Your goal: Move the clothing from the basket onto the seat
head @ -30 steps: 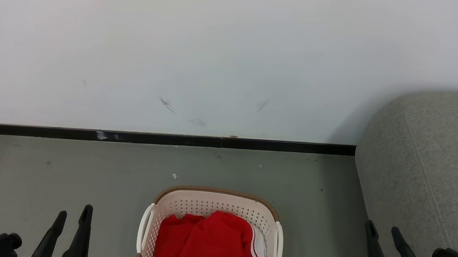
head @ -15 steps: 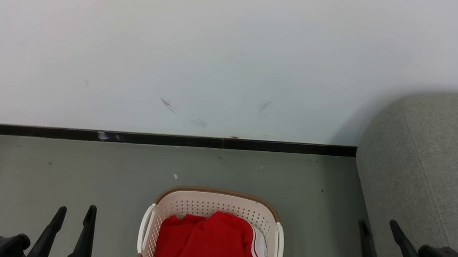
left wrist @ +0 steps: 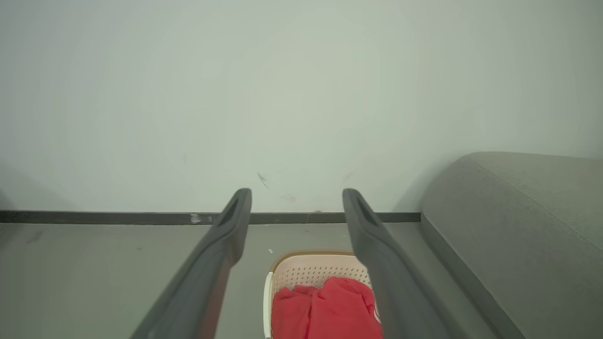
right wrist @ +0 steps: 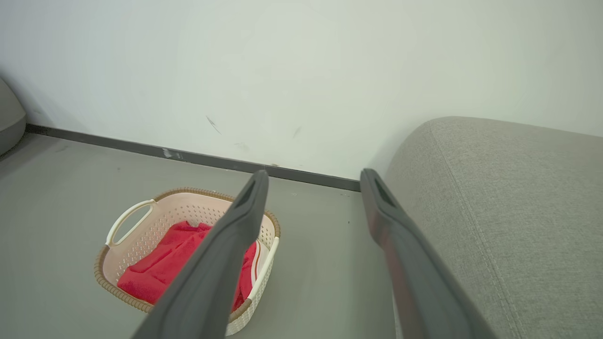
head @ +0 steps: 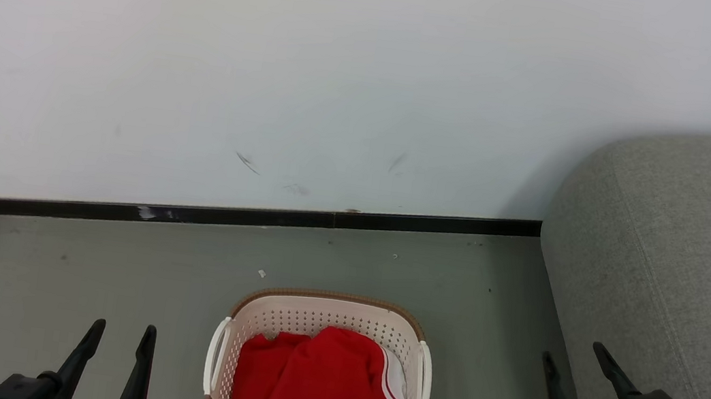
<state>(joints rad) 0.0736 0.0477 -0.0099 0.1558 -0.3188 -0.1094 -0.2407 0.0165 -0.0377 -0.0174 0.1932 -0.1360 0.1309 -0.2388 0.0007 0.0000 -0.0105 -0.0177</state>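
The red clothing (head: 309, 392) lies heaped in the cream laundry basket (head: 313, 314), bottom centre of the head view, on the grey floor (head: 44, 268). The grey sofa (head: 678, 256) stands at right. My left jaws, lower left, and right jaws, lower right, gape empty.

The basket (head: 312, 321): smooth cream plastic, perforated walls, brown woven-look rim; clothing (head: 309, 392) inside it is soft matt red cloth. The seat (head: 676, 269) right of basket: coarse grey fabric, matt; floor (head: 44, 268) beneath smooth, dull.
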